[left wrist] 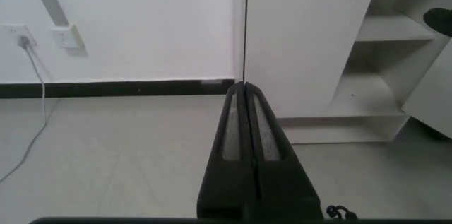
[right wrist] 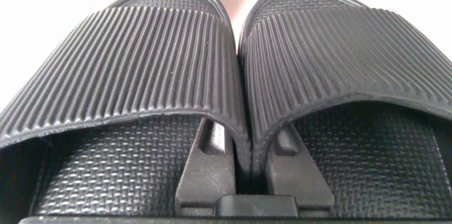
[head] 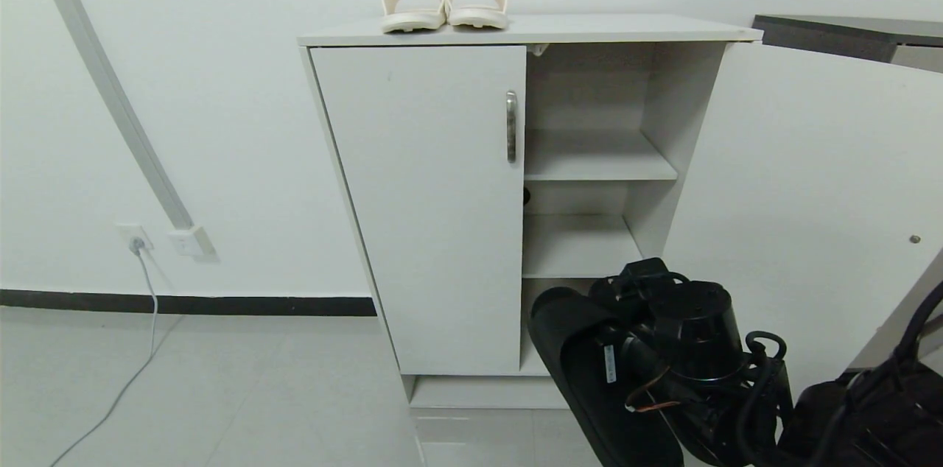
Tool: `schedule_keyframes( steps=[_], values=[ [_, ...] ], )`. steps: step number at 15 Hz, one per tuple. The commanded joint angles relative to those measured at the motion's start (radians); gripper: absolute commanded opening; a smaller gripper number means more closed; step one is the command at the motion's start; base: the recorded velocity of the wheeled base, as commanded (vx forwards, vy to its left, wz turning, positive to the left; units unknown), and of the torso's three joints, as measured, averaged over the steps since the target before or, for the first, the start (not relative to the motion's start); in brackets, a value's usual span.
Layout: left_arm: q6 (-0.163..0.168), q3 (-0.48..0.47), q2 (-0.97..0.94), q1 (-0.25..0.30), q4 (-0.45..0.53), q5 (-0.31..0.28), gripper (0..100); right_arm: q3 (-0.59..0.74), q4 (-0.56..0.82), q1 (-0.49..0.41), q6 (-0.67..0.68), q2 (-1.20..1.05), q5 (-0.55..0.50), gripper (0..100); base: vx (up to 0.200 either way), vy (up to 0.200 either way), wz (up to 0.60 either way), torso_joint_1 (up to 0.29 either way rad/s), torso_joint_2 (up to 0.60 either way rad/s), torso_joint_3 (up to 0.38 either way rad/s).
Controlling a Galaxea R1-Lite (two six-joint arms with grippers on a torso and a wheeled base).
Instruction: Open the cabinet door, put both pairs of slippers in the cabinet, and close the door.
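A white cabinet (head: 589, 29) stands against the wall, its left door (head: 427, 209) closed and its right door (head: 803, 194) swung wide open. A cream pair of slippers (head: 444, 5) rests on the cabinet top. My right gripper (head: 633, 349) is shut on a black pair of slippers (head: 582, 356), held low in front of the open right half, below the two inner shelves (head: 597, 157). The right wrist view shows both black slippers (right wrist: 162, 61) side by side, pinched at their inner edges by the gripper (right wrist: 247, 160). My left gripper (left wrist: 244, 90) is shut on nothing, low over the floor left of the cabinet (left wrist: 304, 33).
A metal handle (head: 510, 126) sits on the closed left door's edge. A wall socket (head: 136, 239) with a grey cable trailing over the floor lies to the left. A grey desk (head: 847, 32) stands behind the open door. Bare tiled floor (head: 221, 393) spreads left of the cabinet.
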Motion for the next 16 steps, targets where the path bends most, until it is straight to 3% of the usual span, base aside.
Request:
schedule_keyframes(
  steps=[1,4,6,13,16],
  values=[
    [0.017,0.0,-0.032,0.113,0.0,-0.003,0,0.0,0.0,0.001,0.001,0.001,0.0,0,0.0,0.0,0.0,0.0,0.0,0.0],
    [0.015,0.0,-0.083,0.097,0.0,-0.026,0,0.006,0.0,0.005,0.001,0.001,0.0,0,0.0,0.0,0.0,0.0,0.0,0.0],
    [0.026,0.0,-0.081,0.098,0.0,-0.112,0,0.007,-0.005,0.011,0.002,0.001,0.003,0,0.0,0.0,0.0,0.0,0.0,0.0],
    [0.018,0.0,-0.081,0.098,0.001,-0.132,0,0.012,-0.258,0.06,-0.018,0.114,-0.005,0,0.0,0.0,0.0,0.0,0.0,0.0],
    [0.018,0.0,-0.081,0.097,0.001,-0.132,0,-0.1,-0.258,0.031,-0.009,0.232,-0.23,0,0.0,0.0,0.0,0.0,0.0,0.0]
  ],
)
